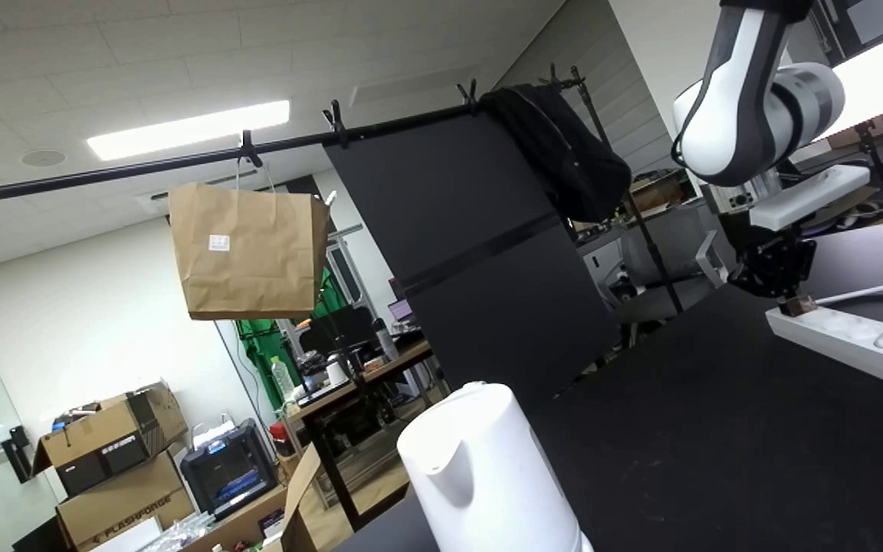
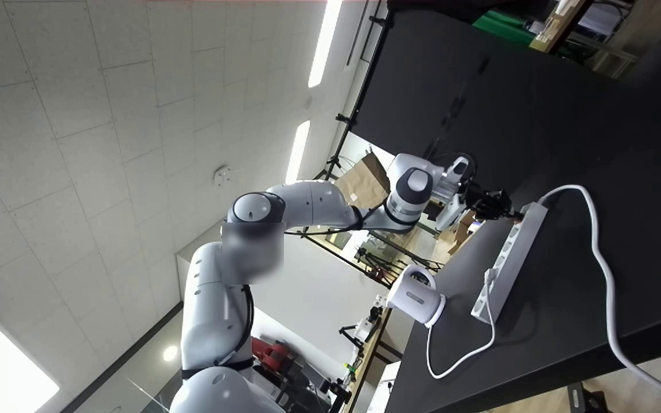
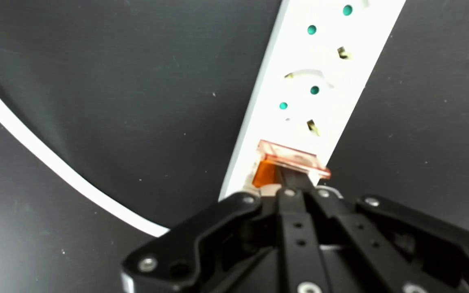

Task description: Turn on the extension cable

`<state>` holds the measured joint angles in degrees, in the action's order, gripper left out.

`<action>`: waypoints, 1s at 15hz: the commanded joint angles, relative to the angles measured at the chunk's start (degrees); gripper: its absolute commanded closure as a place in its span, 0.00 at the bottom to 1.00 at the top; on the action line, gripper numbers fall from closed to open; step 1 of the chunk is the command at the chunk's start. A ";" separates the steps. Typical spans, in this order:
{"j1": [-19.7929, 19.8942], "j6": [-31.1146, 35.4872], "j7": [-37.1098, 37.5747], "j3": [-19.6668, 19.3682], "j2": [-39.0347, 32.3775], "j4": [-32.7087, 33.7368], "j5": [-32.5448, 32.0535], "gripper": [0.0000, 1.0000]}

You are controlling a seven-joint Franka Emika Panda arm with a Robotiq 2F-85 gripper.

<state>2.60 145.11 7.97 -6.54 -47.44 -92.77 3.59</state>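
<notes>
The extension cable is a long white power strip that lies on the black table in both exterior views [image 1: 844, 349] [image 2: 515, 261] and crosses the wrist view [image 3: 299, 81]. An orange switch [image 3: 264, 173] sits at its end beside the last socket. A clear, orange-edged cover [image 3: 289, 152] stands over the switch. My gripper [image 3: 295, 179] has its fingers together, with the tips down at the orange switch and partly covering it. In both exterior views the gripper [image 1: 792, 296] [image 2: 516, 215] reaches the strip's end. I cannot tell which way the switch is tilted.
A white kettle [image 1: 487, 468] [image 2: 416, 295] stands on the table. Its plug [image 2: 489, 276] sits in the strip, with a loose cord [image 2: 461, 361] between them. The strip's white cable [image 2: 594, 246] [image 3: 61, 169] curves over the black table [image 1: 679, 460] and its edge.
</notes>
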 commanded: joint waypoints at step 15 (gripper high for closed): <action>-9.74 3.99 5.02 -7.52 11.23 -5.74 -14.29 1.00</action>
<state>-8.52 148.21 12.23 -14.64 -42.83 -94.59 -10.32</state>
